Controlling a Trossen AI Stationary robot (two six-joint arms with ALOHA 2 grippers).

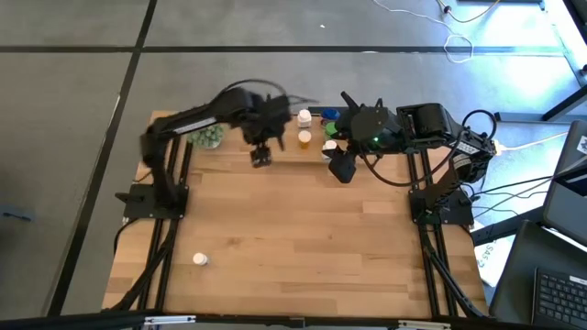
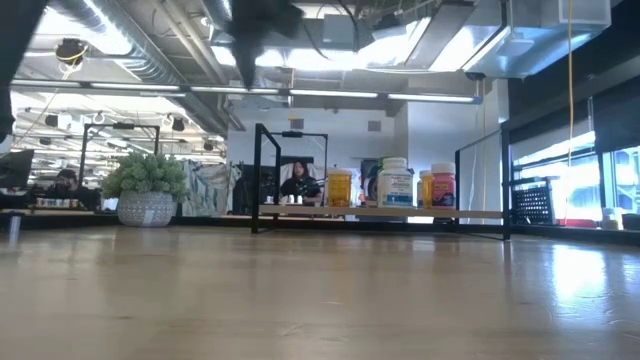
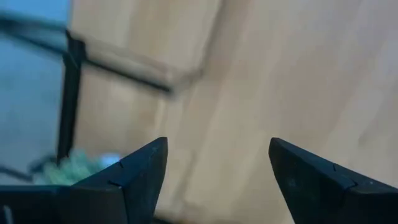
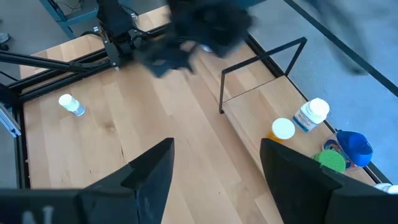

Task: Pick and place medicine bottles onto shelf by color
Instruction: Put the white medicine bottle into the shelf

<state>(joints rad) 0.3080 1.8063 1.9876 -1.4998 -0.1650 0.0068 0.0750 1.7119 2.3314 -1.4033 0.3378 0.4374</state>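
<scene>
- Open office w/ ceiling lights lay behind the wooden table (image 1: pixel 303 220); a person sat at a desk far off in the low view.
- The shelf (image 1: pixel 284 147) stood along the table's far edge, black frames at its ends. Several bottles were already on it: a white one (image 1: pixel 304 116), an orange one (image 1: pixel 304 139), plus blue- and green-capped ones toward the right arm (bunched, hard to separate).
- One white bottle (image 1: pixel 200 259) lay alone near the table's front-left corner, well apart from the shelf; right wrist view caught it too (image 4: pixel 71 105).
- Left gripper (image 1: pixel 261 157) hung over the shelf's left part, fingers apart, nothing between them (blurred, so probably moving).
- Right gripper (image 1: pixel 342 167) hovered just in front of the shelf, fingers also spread and empty.
- Judgement: next pick is likely that lone bottle, and the left arm sits on its side. To do it well: come in from above, straddle the body below the cap, close gently so it doesn't roll, then set it beside the white one w/o nudging neighbours.
</scene>
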